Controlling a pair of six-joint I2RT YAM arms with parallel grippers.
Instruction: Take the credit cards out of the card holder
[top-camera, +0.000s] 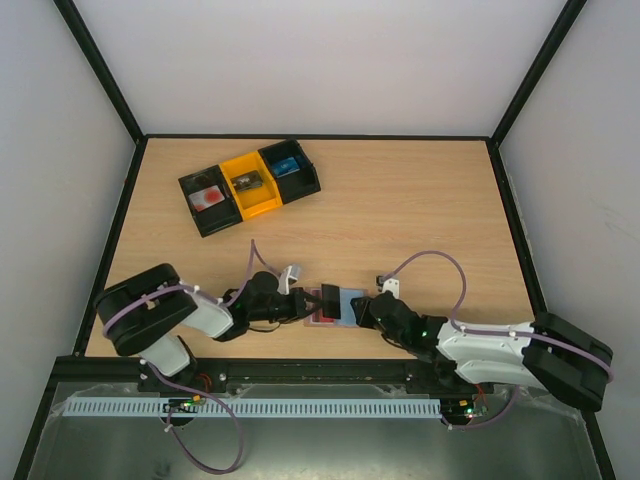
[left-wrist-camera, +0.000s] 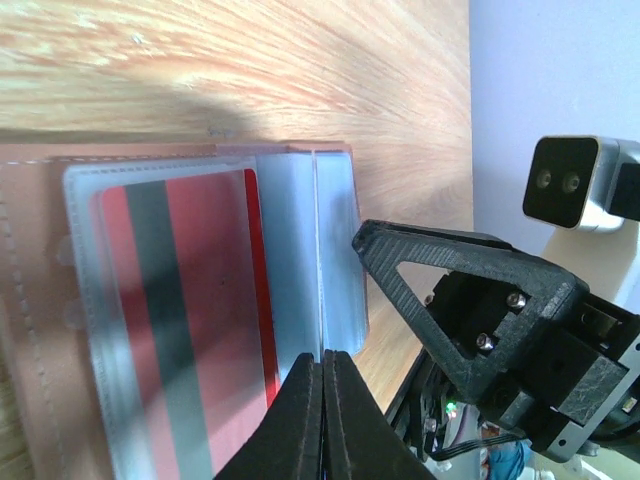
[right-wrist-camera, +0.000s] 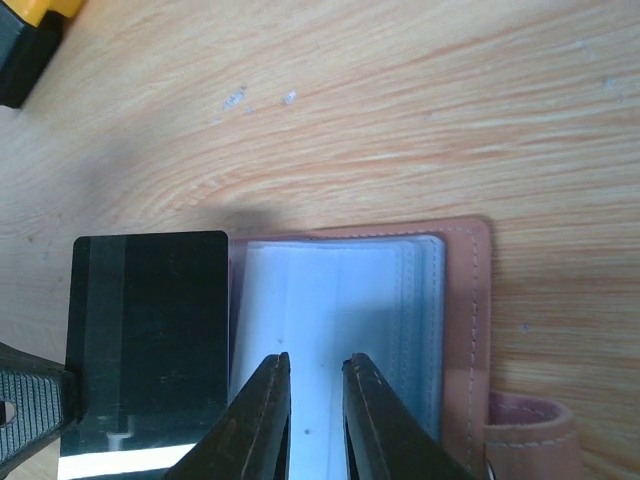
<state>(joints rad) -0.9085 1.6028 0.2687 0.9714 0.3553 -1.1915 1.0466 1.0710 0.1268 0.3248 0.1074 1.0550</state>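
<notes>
One card holder (top-camera: 338, 304), two cards (right-wrist-camera: 150, 320), three bins (top-camera: 250, 185).

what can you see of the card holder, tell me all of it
The card holder lies open and flat on the table between the left gripper and the right gripper. Its cover looks like brown stitched leather with a strap tab; inside are clear plastic sleeves, one holding a red card. A black card is held over the middle by the left gripper.

Brown card holder (top-camera: 338, 303) open flat (red card (left-wrist-camera: 190, 330) in clear sleeve), dark card (right-wrist-camera: 150, 330) in left gripper
</notes>
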